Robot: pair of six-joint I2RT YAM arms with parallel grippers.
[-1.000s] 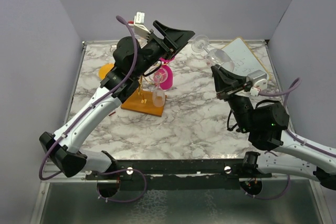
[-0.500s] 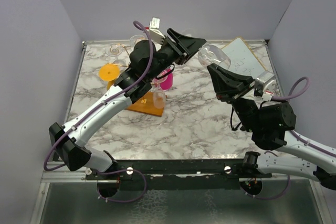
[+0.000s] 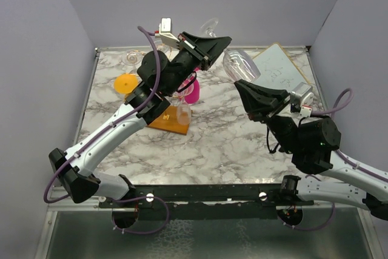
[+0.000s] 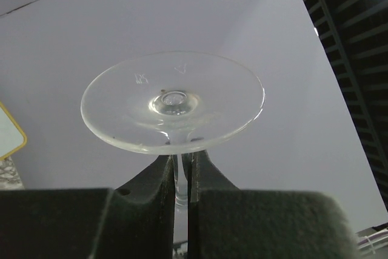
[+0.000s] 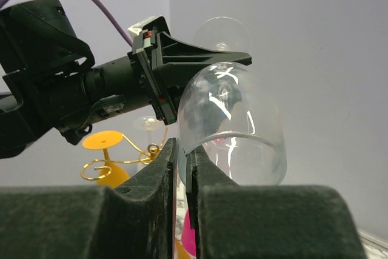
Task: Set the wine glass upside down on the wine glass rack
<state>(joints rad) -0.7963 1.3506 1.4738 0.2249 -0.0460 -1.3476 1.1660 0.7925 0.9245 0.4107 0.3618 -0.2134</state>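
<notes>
Here, toward the back left, the marble table [image 3: 224, 144] carries the wine glass rack [image 3: 162, 122]. Its orange-brown base sits left of centre, with gold wire rising from it. A small clear glass [image 3: 183, 112] hangs bowl-down at the rack's near right side, and a pink glass [image 3: 191, 93] shows just behind it. Above the table, the right gripper [image 3: 239, 84] has its fingers pressed together on the rim wall of the wine glass [image 3: 239, 65]. The glass is off the rack and in the air, lying tilted between the two arms, with its bowl toward the right gripper and its foot up and away. Farther on, the left gripper [image 3: 220, 41] pinches the stem just below the foot. An orange disc [image 3: 126, 82] lies left of the rack, and a white board [image 3: 280, 68] lies at the far right.
</notes>
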